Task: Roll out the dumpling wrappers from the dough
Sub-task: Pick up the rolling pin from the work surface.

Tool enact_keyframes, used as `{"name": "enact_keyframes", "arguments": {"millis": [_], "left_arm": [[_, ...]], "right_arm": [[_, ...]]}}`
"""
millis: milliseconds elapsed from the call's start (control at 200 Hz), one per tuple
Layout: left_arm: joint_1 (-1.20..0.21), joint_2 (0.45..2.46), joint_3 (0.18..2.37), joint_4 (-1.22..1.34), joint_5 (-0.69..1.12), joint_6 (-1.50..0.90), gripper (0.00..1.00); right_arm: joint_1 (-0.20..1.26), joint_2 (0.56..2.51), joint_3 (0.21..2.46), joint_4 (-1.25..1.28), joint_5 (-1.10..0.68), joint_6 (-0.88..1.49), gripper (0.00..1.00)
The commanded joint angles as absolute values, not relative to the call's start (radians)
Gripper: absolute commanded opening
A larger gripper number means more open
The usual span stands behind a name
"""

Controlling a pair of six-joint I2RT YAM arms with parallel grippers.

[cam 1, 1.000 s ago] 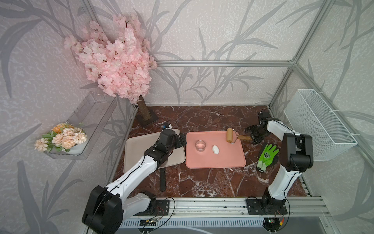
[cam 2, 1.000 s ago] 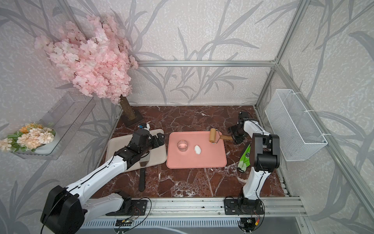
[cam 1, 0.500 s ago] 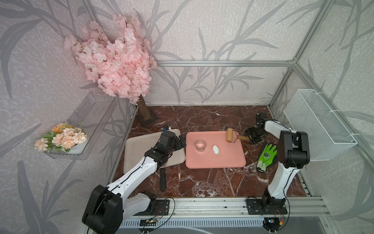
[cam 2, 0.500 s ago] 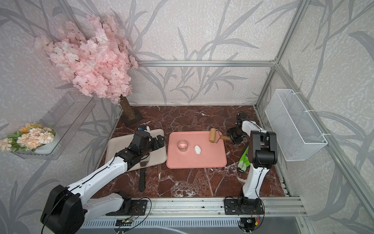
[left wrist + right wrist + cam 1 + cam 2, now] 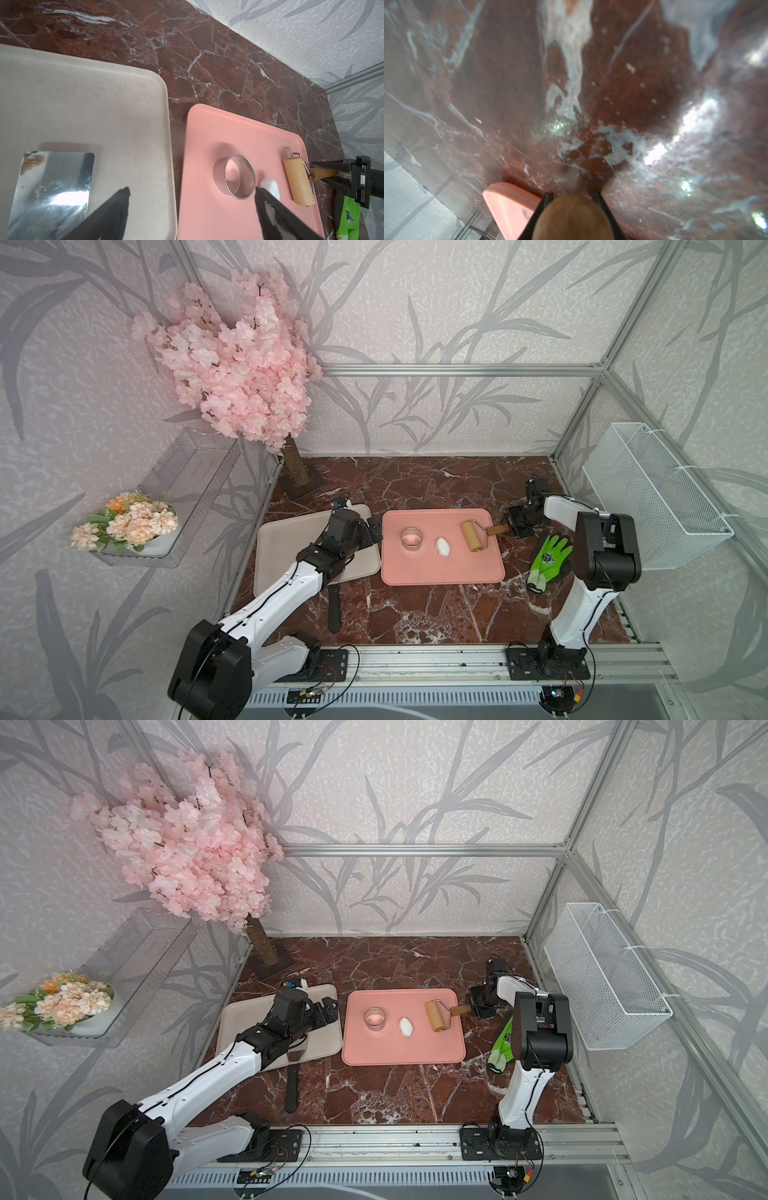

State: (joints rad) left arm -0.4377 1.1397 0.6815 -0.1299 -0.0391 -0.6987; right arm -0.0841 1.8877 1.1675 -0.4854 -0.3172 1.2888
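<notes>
red marble tabletop (image 5: 415, 614) carried a pink tray (image 5: 440, 568), and everything that mattered sat on or beside it. the right claw (image 5: 508, 529), just off the tray's edge, pinched the wooden handle of the roller (image 5: 473, 536), whose drum lay on the tray. doing this well probably meant a firm, square hold so the drum would not swing, then a level carry. the dough (image 5: 443, 546), an unflattened lump near the tray's middle, sat just beside the drum, apart from that claw. the left claw (image 5: 191, 190) hung wide open beside the tray's opposite edge.
</notes>
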Motion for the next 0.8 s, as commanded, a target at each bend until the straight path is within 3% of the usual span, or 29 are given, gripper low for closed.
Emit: {"name": "enact_keyframes", "arguments": {"millis": [0,205,500,795], "left_arm": [[-0.441,1.125,0.712,-0.124,-0.01,-0.697,0.95],[-0.46,1.13,0.75,-0.082,0.059,-0.676,0.94],[-0.563,1.145,0.765,0.065,0.154,-0.659,0.81],[-0.689,1.217,0.75,0.319,0.222,-0.665,0.74]], "right_arm": [[-0.092,1.833,1.139,-0.445,-0.336,1.334,0.23],[-0.094,1.736,1.083,-0.362,-0.35,1.384,0.16],[-0.088,1.534,0.927,-0.157,-0.331,1.577,0.09],[-0.025,1.35,0.76,0.089,-0.227,1.782,0.05]]}}
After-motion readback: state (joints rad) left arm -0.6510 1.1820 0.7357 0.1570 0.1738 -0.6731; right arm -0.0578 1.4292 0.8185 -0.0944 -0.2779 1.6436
